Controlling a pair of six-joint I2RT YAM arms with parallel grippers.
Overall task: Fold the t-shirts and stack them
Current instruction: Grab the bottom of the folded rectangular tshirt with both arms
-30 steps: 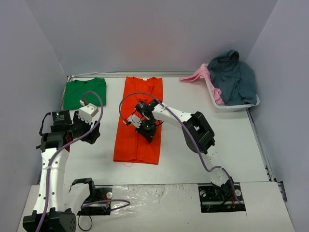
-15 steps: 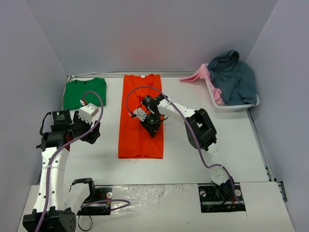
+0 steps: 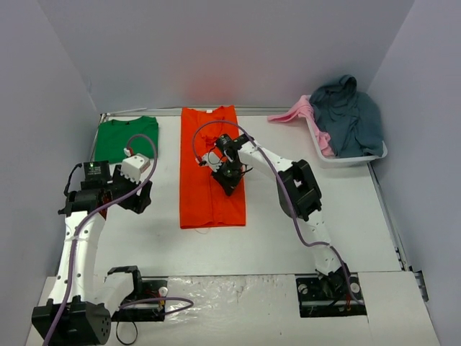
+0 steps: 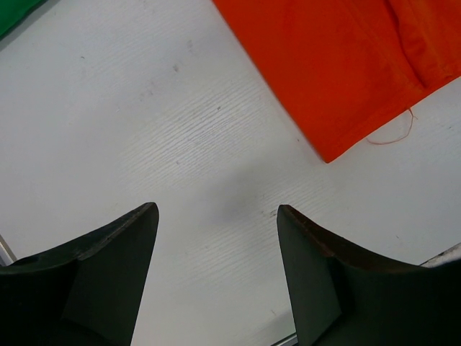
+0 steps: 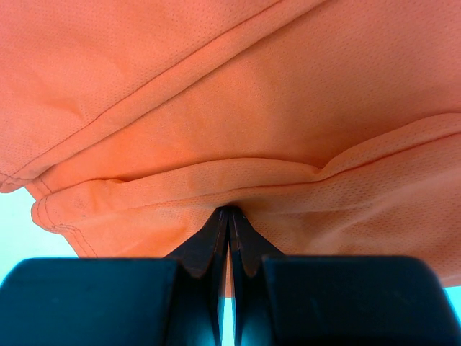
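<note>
The orange t-shirt [image 3: 209, 198] lies as a long, narrow strip down the middle of the table, running front to back. My right gripper [image 3: 229, 178] sits on its right half, shut on a pinch of the orange t-shirt [image 5: 216, 108]; in the right wrist view the gripper's [image 5: 229, 211] jaws meet on a fold of cloth. The green t-shirt [image 3: 127, 137] lies folded at the back left. My left gripper [image 3: 137, 196] hovers open over bare table, left of the orange shirt's near corner [image 4: 338, 65]. Nothing is between the left gripper's [image 4: 216, 209] fingers.
A white basket [image 3: 351, 156] at the back right holds a grey-blue garment [image 3: 353, 112], and a pink one [image 3: 294, 112] hangs over its left rim. A loose orange thread [image 4: 392, 137] trails from the shirt's near hem. Grey walls close in the table.
The right gripper has dragged the orange t-shirt toward the back, and the strip has swung from tilted to straight. The left arm shifted only slightly.
</note>
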